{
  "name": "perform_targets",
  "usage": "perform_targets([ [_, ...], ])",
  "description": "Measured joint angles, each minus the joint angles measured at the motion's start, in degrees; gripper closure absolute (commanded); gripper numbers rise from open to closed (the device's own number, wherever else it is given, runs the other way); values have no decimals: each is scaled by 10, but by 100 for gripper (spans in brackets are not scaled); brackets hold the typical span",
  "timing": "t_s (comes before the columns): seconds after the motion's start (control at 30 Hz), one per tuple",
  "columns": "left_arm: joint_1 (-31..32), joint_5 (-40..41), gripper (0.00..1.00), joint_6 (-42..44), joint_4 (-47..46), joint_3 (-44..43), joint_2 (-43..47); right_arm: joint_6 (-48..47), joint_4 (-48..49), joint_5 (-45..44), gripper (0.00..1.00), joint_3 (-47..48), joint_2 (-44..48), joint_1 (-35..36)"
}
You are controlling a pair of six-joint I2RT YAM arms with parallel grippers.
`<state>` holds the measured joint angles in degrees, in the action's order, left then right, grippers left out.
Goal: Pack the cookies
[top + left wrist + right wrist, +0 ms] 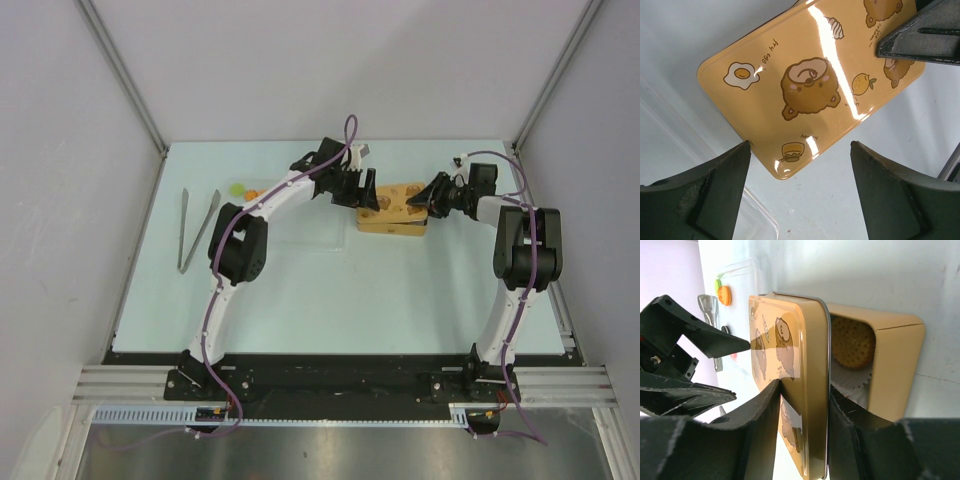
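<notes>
Top view, table: pale green table [300, 290], with both arms reaching to its far middle.
Top view, tin: yellow rectangular metal tin [392, 226] at far centre. Its glossy yellow lid printed with brown bears [388, 200] lies askew on top.
Top view, left pincer: left pincer [362, 190] at the lid's left end, spread wide.
Top view, right pincer: right pincer [418, 200] at the lid's right end.
Top view, cookies: small green disc cookie [236, 188] and small orange disc cookie [251, 191] lie just beside each other in a clear plastic tray, left of the tin and well apart from it.
Top view, tongs: long metal tongs [197, 228] lie near the left edge.
Left wrist view, left pincer: the jaws stand wide open above a corner of the lid, holding nothing.
Left wrist view, plastic: a clear plastic edge [760, 215] lies on the table beside the lid.
Right wrist view, right pincer: one finger lies against the lid's printed face and the other against its rim. No gap shows, so it is gripping the lid by its edge.
Right wrist view, tin: the lid sits offset, leaving the inside open to view. A round orange-brown dotted cookie [852, 342] sits in a white pleated paper cup [847, 382] inside.
Right wrist view, beyond: the orange and green discs lie past the lid's far end, with the tongs close by.
</notes>
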<state>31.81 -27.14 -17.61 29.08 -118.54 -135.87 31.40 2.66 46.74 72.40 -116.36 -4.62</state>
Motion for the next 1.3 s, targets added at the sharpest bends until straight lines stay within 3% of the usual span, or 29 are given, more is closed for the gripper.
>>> perform_targets([
  [0.87,1,17,14,2,7,-2,0,-26,-18,-35,56,0,14,-1],
  [1.3,1,28,14,3,12,-45,-18,-45,-37,-57,55,0,25,-2],
])
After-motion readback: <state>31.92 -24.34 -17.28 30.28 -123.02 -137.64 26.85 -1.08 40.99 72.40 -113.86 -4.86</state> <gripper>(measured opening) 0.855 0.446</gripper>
